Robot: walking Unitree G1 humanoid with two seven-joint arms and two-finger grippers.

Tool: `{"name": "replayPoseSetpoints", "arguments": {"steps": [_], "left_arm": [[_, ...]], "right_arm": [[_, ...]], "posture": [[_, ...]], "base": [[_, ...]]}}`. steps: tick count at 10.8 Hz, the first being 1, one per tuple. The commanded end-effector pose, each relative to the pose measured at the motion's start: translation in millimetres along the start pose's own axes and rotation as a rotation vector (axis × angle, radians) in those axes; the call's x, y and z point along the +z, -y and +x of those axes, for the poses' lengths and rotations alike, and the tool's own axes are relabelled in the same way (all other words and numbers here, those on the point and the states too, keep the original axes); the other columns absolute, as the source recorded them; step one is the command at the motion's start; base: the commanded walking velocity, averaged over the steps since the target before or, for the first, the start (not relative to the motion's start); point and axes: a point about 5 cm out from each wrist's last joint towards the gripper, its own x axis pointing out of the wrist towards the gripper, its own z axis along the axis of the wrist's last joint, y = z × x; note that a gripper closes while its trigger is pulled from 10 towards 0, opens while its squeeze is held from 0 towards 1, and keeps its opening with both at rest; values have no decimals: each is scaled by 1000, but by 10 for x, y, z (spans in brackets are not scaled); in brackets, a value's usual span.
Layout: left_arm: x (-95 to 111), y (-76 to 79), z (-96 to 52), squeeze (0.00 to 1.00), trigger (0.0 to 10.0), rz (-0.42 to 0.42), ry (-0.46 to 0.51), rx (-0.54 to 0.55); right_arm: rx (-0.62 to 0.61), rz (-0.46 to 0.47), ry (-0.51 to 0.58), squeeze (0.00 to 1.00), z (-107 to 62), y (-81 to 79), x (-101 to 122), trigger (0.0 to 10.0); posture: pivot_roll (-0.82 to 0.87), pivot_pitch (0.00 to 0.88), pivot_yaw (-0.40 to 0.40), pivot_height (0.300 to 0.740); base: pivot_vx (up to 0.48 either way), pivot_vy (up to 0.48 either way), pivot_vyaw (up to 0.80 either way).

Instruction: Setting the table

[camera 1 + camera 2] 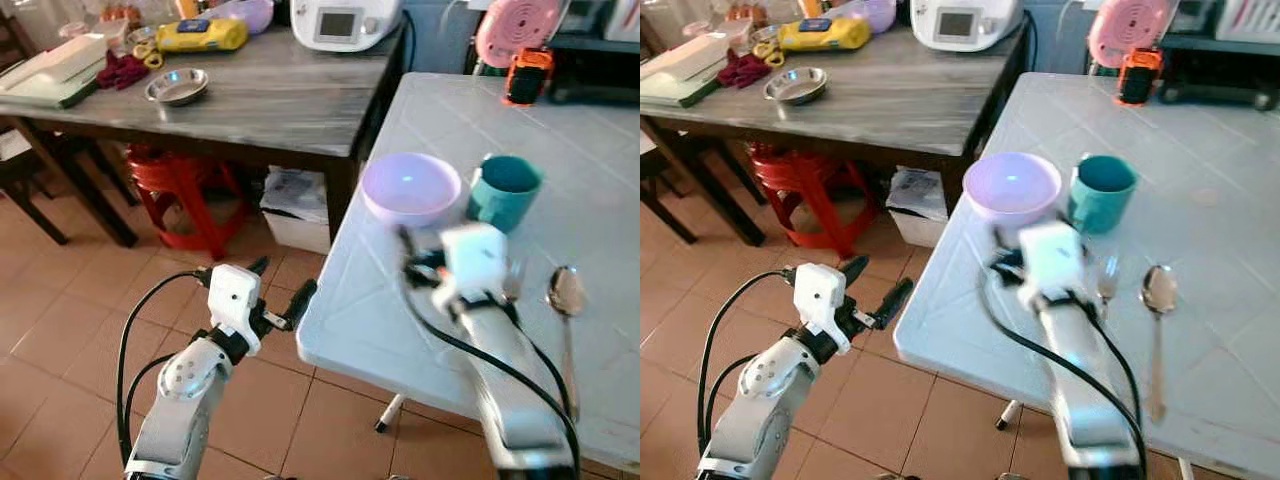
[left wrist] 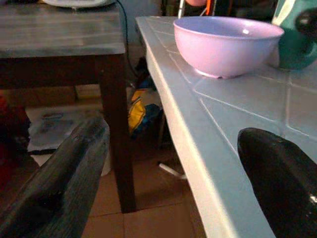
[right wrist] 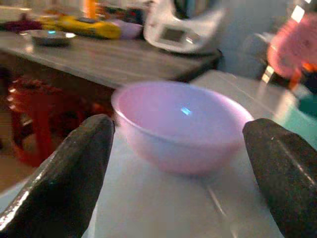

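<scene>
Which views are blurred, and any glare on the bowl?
Right wrist view: soft all over, the bowl smeared, a small bright glint inside it. Eye views: right gripper and its wrist blurred, tables sharp, the same glint in the bowl. Left wrist view: sharpest on bowl and white table, dark under the wooden table, fingers out of focus.

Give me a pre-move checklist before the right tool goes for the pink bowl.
1. Right tool open: ok, fingers spread narrower than the pink bowl.
2. Tool lined up with bowl: ok, bowl sits centred between the fingers in the right wrist view.
3. Bowl empty: ok, nothing inside.
4. Room beside bowl: not ok, teal cup stands close on its right.
5. Cutlery clear of arm: cannot tell, fork partly hidden by the arm; spoon lies apart.
6. Left tool out of the way: ok, open, off the white table edge.
</scene>
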Motion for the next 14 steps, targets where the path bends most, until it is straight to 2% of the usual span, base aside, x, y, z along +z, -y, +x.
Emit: {"name": "replayPoseSetpoints", "arguments": {"steps": [1,3,5,7,11,12,14], "left_arm": [[23,33,-31,0,10000,-10,-1,-51],[-11,93,-63,0,10000,-25,-28,-124],[-64,153,-86,0,10000,-104,-77,-178],[-13,224,-82,0,10000,-126,-36,-240],[-56,200,-110,0,10000,-117,-54,-221],[-73,192,-118,0,10000,-119,-59,-221],[-89,213,-124,0,10000,-122,-72,-221]], "right_arm": [[40,-40,-14,0,40,-39,12,10000],[94,-119,-46,0,136,23,56,10000],[167,-129,-118,0,219,181,67,10000],[212,-182,-181,0,298,384,40,10000],[277,-213,-229,0,400,509,54,10000],[289,-214,-230,0,454,549,77,10000],[374,-275,-259,0,604,577,80,10000]], "posture": [[-83,115,99,740],[-83,118,92,740],[-89,123,85,740],[-92,127,81,740],[-94,145,75,740],[-93,148,74,740],[-93,152,76,740]], "base": [[0,0,0],[0,0,0],[0,0,0],[0,0,0],[0,0,0],[0,0,0],[0,0,0]]}}
